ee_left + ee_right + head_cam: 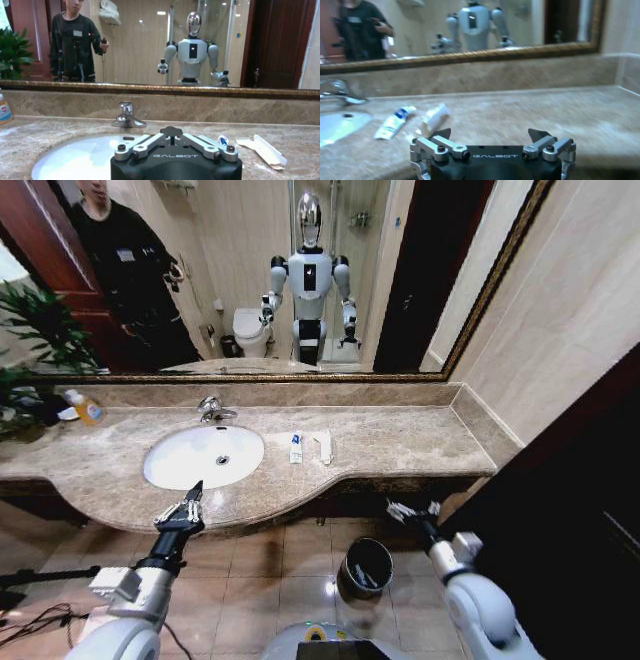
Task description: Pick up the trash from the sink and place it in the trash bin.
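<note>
The white oval sink (180,465) is set in the marble counter, bare white around its drain. Two pieces of trash lie on the counter to its right: a white tube with blue marks (296,447) (223,140) (394,122) and a white packet (323,446) (262,149) (436,114). The dark round trash bin (365,568) stands on the floor below the counter, something pale inside. My left gripper (180,510) (172,131) hovers at the counter's front edge before the sink, shut and empty. My right gripper (412,512) (490,134) hangs open in front of the counter, above and right of the bin.
A chrome faucet (212,410) rises behind the basin. An orange-yellow bottle (85,408) stands at the counter's far left beside a plant (30,340). A large mirror (400,280) backs the counter. A dark panel (580,500) closes in my right side.
</note>
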Motion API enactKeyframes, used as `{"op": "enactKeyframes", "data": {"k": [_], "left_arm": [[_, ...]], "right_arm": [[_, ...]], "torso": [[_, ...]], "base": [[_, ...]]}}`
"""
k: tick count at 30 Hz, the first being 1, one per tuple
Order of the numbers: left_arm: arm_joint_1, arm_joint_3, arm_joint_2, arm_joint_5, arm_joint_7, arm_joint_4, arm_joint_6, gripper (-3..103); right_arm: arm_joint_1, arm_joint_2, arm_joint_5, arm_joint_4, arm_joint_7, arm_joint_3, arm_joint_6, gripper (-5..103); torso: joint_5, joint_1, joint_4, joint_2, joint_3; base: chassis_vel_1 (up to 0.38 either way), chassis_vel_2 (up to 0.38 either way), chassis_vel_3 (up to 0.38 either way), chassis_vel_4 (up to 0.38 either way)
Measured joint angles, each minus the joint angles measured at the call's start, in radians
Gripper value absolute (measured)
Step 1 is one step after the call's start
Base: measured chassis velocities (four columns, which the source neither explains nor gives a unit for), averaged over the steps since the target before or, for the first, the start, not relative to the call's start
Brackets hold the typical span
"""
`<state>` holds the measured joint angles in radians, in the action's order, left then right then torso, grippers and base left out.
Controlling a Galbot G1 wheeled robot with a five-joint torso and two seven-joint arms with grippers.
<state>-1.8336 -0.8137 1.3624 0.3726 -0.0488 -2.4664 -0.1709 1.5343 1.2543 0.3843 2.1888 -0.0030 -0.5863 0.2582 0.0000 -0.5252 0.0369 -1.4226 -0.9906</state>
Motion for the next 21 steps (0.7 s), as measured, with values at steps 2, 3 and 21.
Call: {"op": "enactKeyframes", "data": {"k": [2, 3, 21], "left_arm": [[0.000, 0.000, 0.000, 0.000, 0.000, 0.000, 0.000, 0], [0.000, 0.000, 0.000, 0.000, 0.000, 0.000, 0.000, 0], [0.000, 0.000, 0.000, 0.000, 0.000, 0.000, 0.000, 0]], "right_arm": [[-0.057, -0.005, -0.020, -0.022, -0.018, 0.032, 0.013, 100], [-0.057, -0.005, -0.020, -0.022, -0.018, 0.032, 0.013, 100], [-0.416, 0.036, -0.033, -0.265, 0.016, 0.255, 0.072, 100]], "torso": [[0.0000, 0.000, -0.0001, 0.000, 0.000], [0.0000, 0.000, -0.0001, 0.000, 0.000], [-0.0001, 0.000, -0.0001, 0.000, 0.000]], "base": [[0.000, 0.000, 0.000, 0.000], [0.000, 0.000, 0.000, 0.000], [0.000, 0.000, 0.000, 0.000]]}}
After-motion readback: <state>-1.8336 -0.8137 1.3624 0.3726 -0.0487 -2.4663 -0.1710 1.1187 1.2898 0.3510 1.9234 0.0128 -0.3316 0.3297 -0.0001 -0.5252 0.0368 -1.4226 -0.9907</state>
